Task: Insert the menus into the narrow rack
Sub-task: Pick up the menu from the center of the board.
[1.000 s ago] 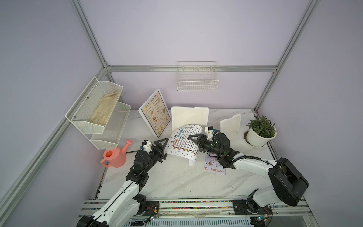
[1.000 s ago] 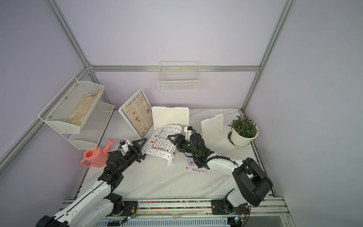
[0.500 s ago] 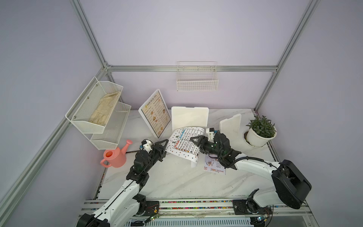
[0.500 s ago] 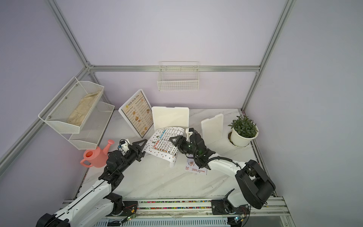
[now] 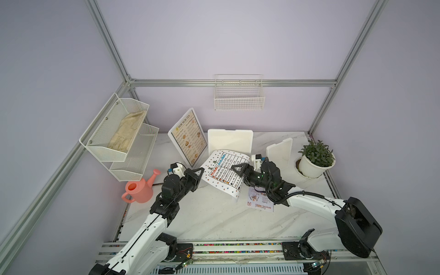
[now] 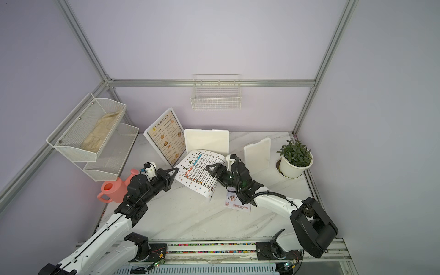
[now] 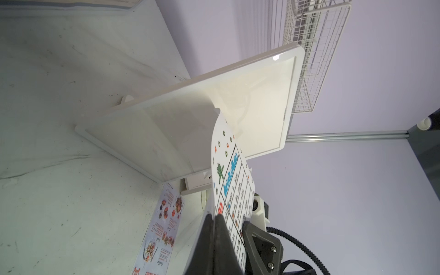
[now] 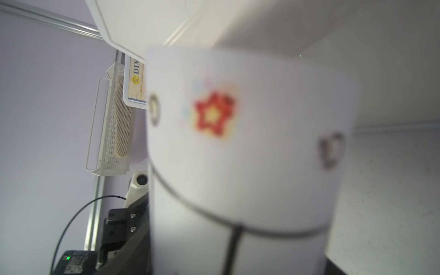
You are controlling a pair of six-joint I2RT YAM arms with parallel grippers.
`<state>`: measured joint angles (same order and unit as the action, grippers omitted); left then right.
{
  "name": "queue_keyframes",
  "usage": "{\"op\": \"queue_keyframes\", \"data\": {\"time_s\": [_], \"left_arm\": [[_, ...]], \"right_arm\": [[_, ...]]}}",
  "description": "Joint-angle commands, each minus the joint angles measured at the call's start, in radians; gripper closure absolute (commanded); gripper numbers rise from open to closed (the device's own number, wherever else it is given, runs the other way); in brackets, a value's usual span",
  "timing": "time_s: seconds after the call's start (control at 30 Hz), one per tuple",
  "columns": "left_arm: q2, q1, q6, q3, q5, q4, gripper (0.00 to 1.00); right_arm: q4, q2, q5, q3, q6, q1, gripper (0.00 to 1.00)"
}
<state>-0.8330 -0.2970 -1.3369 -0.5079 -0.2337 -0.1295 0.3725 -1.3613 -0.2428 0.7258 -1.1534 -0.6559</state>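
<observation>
The marble-patterned table (image 5: 214, 221) carries all floor-level items.

Containers, three in total:
- One two-tier white mesh shelf (image 5: 119, 142) is fixed to the wall beyond the left gripper (image 5: 198, 172). Its upper tier holds one beige folded cloth (image 5: 127, 131); contents of the lower tier cannot be determined.
- One white wire basket (image 5: 238, 98) hangs on the back wall, above and beyond both grippers. Nothing shows through its mesh.
- One white pot (image 5: 312, 166) holds one green plant (image 5: 315, 151), beyond the right gripper (image 5: 239, 169) toward the outer table edge.

White panels, two: a large one (image 5: 229, 141) stands just beyond the grippers, and a smaller one (image 5: 279, 152) stands beside the right gripper's wrist.

Menus, three:
- The "DIM SUM INN" menu (image 5: 188, 137) stands tilted, just beyond the left gripper.
- The white grid-table menu (image 5: 222, 172) spans between the two grippers, curved, its upper edge against the large panel.
- The "SPECIAL MENU" leaflet (image 5: 259, 202) lies flat on the table, partly beneath the right arm.

One pink watering can (image 5: 140, 188) stands beside the left arm.

Left gripper: jaws fully closed, pinching the near edge of the grid-table menu, as the left wrist view confirms (image 7: 215, 228). Right gripper: jaws spread wide at the menu's opposite side; the sheet stands close before it, and contact cannot be determined.
</observation>
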Motion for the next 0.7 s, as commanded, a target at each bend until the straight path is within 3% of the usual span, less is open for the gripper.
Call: {"op": "queue_keyframes", "data": {"time_s": [0.0, 0.23, 0.4, 0.53, 0.67], "left_arm": [[0.012, 0.000, 0.211, -0.135, 0.015, 0.153, 1.00], [-0.133, 0.000, 0.562, -0.476, -0.039, 0.504, 1.00], [-0.281, 0.002, 0.783, -0.733, -0.129, 0.691, 1.00], [-0.388, 0.001, 0.935, -0.927, -0.222, 0.819, 1.00], [-0.460, -0.004, 1.052, -1.089, -0.308, 0.920, 1.00]], "right_arm": [[-0.090, 0.076, 0.068, 0.028, 0.082, 0.008, 0.09], [-0.318, 0.190, 0.160, 0.071, 0.289, 0.062, 0.03], [-0.476, 0.222, 0.225, 0.165, 0.511, 0.071, 0.03], [-0.539, 0.244, 0.361, 0.223, 0.650, 0.076, 0.03], [-0.521, 0.250, 0.373, 0.260, 0.821, 0.113, 0.03]]}}
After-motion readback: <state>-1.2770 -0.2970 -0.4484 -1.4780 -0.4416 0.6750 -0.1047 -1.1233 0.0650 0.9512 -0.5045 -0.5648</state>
